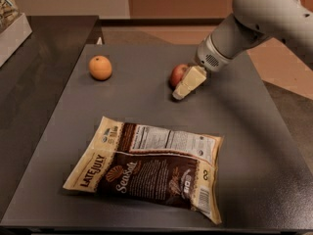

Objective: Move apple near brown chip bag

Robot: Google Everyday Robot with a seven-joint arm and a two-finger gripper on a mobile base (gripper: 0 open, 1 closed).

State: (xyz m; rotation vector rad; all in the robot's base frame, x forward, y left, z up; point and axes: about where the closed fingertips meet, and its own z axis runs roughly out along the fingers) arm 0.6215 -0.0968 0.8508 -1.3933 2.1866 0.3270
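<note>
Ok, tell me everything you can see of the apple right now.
The apple is small, round, red and smooth-skinned, resting on the dark grey table toward its far side. The gripper covers its right part in the picture and sits right against it; whether it is gripped cannot be told. It lies apart from the brown chip bag nearer the camera, with the orange fruit off to its left.

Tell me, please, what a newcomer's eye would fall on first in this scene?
The large brown chip bag lying flat at the front of the dark grey table catches the eye first. Behind it, the white arm's claw comes down from the right, close against the right side of the red apple. An orange fruit sits alone toward the back left.
</note>
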